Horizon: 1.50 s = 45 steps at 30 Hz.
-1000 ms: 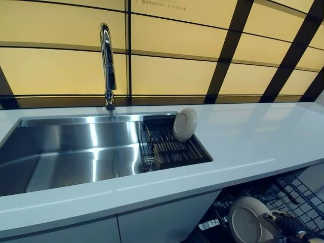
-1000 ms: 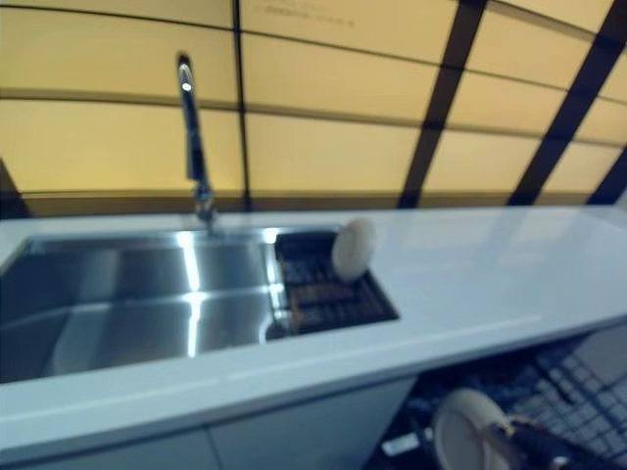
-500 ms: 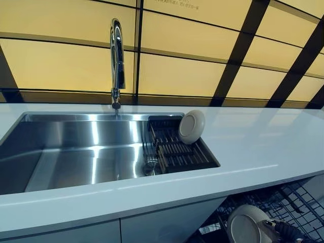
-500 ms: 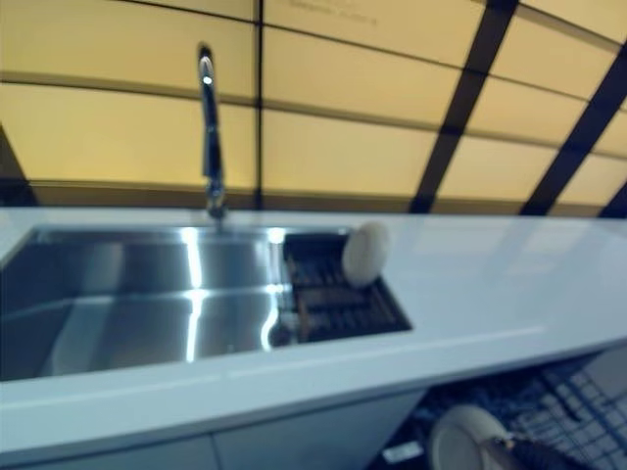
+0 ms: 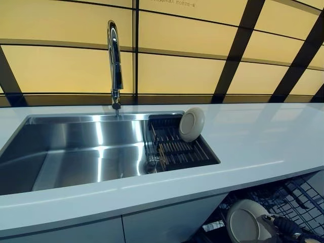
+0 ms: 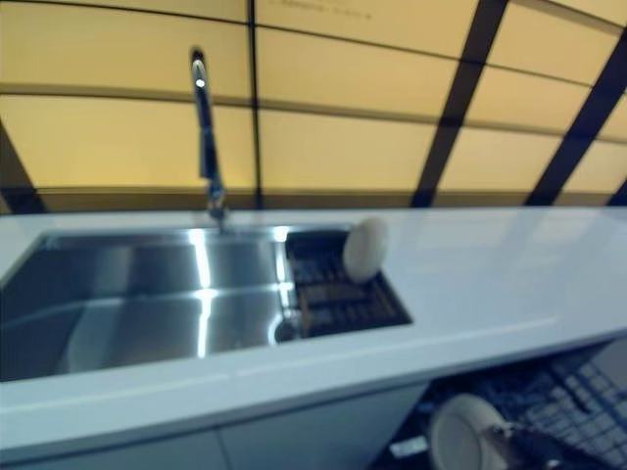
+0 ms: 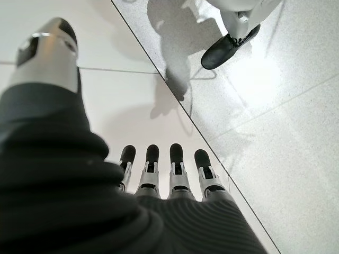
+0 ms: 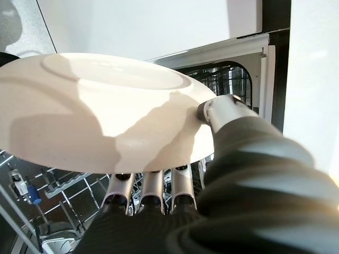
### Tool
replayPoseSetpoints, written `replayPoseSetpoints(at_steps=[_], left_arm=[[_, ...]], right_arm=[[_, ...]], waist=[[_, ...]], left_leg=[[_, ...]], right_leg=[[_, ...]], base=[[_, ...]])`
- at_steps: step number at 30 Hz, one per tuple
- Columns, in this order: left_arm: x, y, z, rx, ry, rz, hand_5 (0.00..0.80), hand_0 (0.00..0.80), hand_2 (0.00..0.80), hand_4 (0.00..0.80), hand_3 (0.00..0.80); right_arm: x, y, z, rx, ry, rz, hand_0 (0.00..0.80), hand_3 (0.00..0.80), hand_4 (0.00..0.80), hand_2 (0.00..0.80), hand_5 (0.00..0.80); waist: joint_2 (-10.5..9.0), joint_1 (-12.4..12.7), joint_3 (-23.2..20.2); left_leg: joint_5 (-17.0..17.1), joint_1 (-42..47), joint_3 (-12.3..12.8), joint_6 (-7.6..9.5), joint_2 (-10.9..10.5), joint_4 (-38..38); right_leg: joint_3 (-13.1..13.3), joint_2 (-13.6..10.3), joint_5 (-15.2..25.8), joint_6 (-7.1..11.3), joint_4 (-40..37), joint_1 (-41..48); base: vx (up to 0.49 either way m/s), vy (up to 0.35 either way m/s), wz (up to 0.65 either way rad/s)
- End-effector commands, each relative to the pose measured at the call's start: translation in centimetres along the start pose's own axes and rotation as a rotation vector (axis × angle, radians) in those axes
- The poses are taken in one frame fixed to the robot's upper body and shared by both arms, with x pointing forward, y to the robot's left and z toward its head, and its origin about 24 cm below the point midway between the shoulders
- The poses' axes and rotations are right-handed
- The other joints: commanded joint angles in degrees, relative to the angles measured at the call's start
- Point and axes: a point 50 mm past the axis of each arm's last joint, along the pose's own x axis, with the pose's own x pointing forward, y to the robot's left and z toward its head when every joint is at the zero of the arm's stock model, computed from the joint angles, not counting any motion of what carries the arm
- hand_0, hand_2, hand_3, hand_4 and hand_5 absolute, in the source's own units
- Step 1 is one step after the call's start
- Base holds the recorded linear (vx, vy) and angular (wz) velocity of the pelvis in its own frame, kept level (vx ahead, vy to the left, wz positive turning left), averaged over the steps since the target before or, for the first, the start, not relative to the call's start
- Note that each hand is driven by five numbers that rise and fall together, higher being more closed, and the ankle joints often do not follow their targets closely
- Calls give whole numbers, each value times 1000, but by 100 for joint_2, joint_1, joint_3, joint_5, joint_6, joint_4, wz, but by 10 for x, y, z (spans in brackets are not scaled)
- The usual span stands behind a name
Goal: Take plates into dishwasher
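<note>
From my station, the right robot hand (image 8: 159, 196) has a cream plate (image 8: 100, 111) pinched at its rim: the thumb presses on the underside near the edge and the fingers (image 8: 152, 193) curl up against the eating face, so the grip is closed on the plate. In the head views that same plate sits low at the right, below the front edge of the white counter (image 5: 253, 142), held over the wire dishwasher rack (image 5: 298, 197) that is pulled out beneath it. Through the right wrist view I see the rack's wire tines under the plate and the open dishwasher cavity beyond; I cannot tell whether the plate touches the rack. A second plate (image 5: 192, 124) stands tilted on edge in the dark drying rack (image 5: 174, 149) set into the right end of the steel sink (image 5: 76, 152), leaning toward the counter side. The tall chrome faucet (image 5: 114, 61) rises behind the sink, against the yellow panelled wall (image 5: 177, 71). My left robot hand (image 7: 164, 174) shows only in its own wrist view, hanging with its fingers straight and relaxed, holding nothing, over the pale floor (image 7: 286, 137) beside a white cabinet face.
</note>
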Motion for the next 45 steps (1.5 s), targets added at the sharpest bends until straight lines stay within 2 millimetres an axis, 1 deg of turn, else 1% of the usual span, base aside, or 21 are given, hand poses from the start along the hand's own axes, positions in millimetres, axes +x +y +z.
replayPoseSetpoints(at_steps=[1, 4, 9, 14, 20, 22, 23, 24, 26, 31, 45], left_arm=[[4, 19, 25, 9, -70, 44, 0, 0, 0, 0, 0], [4, 18, 25, 12, -72, 41, 0, 0, 0, 0, 0], [4, 20, 25, 13, -72, 39, 0, 0, 0, 0, 0], [4, 18, 26, 13, -74, 35, 0, 0, 0, 0, 0], [5, 15, 31, 21, -90, 23, 0, 0, 0, 0, 0], [5, 14, 33, 24, -92, 22, 0, 0, 0, 0, 0], [5, 14, 34, 28, -90, 20, 0, 0, 0, 0, 0], [5, 14, 34, 28, -90, 20, 0, 0, 0, 0, 0], [6, 13, 34, 33, -89, 17, 0, 0, 0, 0, 0], [6, 13, 36, 42, -87, 8, 0, 0, 0, 0, 0], [6, 7, 36, 56, -90, -12, 0, 0, 0, 0, 0]], right_arm=[[12, 6, 38, 25, -149, -21, 800, 800, 800, 800, 800], [13, 9, 40, 20, -152, -20, 800, 800, 800, 800, 800], [12, 6, 42, 23, -161, -44, 800, 800, 800, 800, 800], [14, 11, 39, 23, -145, -18, 800, 800, 800, 800, 800], [22, 35, 23, 41, -97, 38, 800, 800, 800, 800, 800], [24, 39, 19, 44, -85, 51, 800, 800, 800, 800, 800], [26, 44, 14, 41, -68, 59, 800, 800, 800, 800, 800], [26, 44, 14, 41, -68, 59, 800, 800, 800, 800, 800], [29, 51, 5, 36, -38, 83, 800, 800, 800, 800, 800], [33, 59, -6, 34, 0, 111, 800, 800, 800, 800, 800], [38, 77, -21, 32, 63, 151, 800, 800, 800, 800, 800]], waist=[[32, 120, 89], [45, 132, 92], [47, 134, 94], [47, 130, 98], [95, 183, 105], [106, 194, 105], [119, 210, 102], [118, 207, 102], [142, 236, 97], [178, 292, 84], [210, 391, 70]], left_leg=[[-167, -42, -42, 192, -104, 94], [-171, -37, -51, 195, -110, 90], [-169, -47, -47, 187, -113, 94], [-166, -47, -45, 187, -107, 100], [-163, -55, -88, 208, -133, 110], [-163, -54, -110, 214, -141, 108], [-164, -50, -130, 215, -151, 110], [-164, -51, -132, 215, -152, 110], [-166, -33, -176, 220, -168, 98], [-165, -18, -240, 220, -189, 92], [-160, 14, -336, 226, -195, 80]], right_leg=[[241, -434, 636, 241, 570, -105], [232, -438, 621, 238, 557, -93], [235, -441, 632, 241, 545, -96], [246, -445, 639, 244, 557, -119], [212, -494, 620, 238, 589, -95], [199, -510, 620, 240, 595, -94], [186, -529, 625, 241, 611, -98], [184, -530, 624, 241, 611, -98], [166, -552, 636, 245, 630, -108], [116, -591, 617, 248, 626, -74], [68, -613, 521, 241, 670, -23]], base=[[15, 7, 5], [18, 11, 9], [1, 1, 1], [7, 5, 5], [0, 0, 0], [0, 0, 0], [0, 0, 0], [0, 0, 0], [20, 20, 6], [24, 22, 13], [16, 8, 3]])
